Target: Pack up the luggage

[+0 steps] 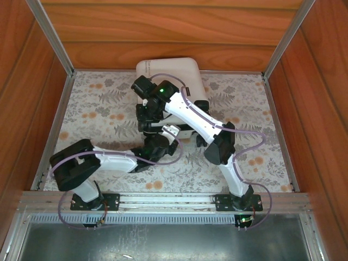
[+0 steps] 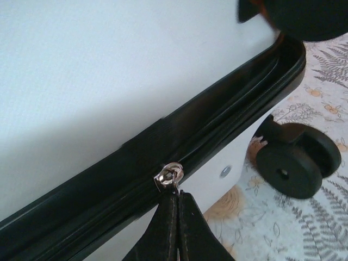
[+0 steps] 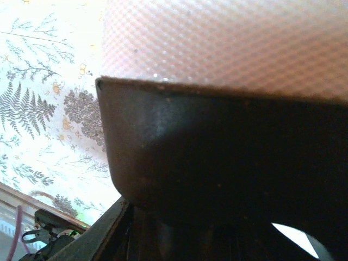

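Suitcase (image 1: 173, 73): white hard shell, sits at the middle of the counter's (image 1: 98, 109) far edge, with its far end up at the wooden back wall. Both arms reach in over its near-left part.

Left claw (image 2: 175, 194): pressed together. In the left wrist view its two black fingers (image 2: 163, 231) meet with no gap, and their tips pinch the small silver zipper pull (image 2: 169, 176). The pull sits on the black zipper band (image 2: 228, 109) that runs along the shell's seam. The band appears closed on the stretch in view. A black wheel (image 2: 296, 166) stands just off the suitcase corner, over the floral counter cover.

Right claw (image 1: 145, 110): from above it is down at the suitcase's left side, close to the left arm's wrist. It is partly open. The right wrist view is very close in, showing a dimpled pale surface above a dark rounded edge. No fingertip stands clear of the dark mass, so I cannot tell whether it grips or only touches.
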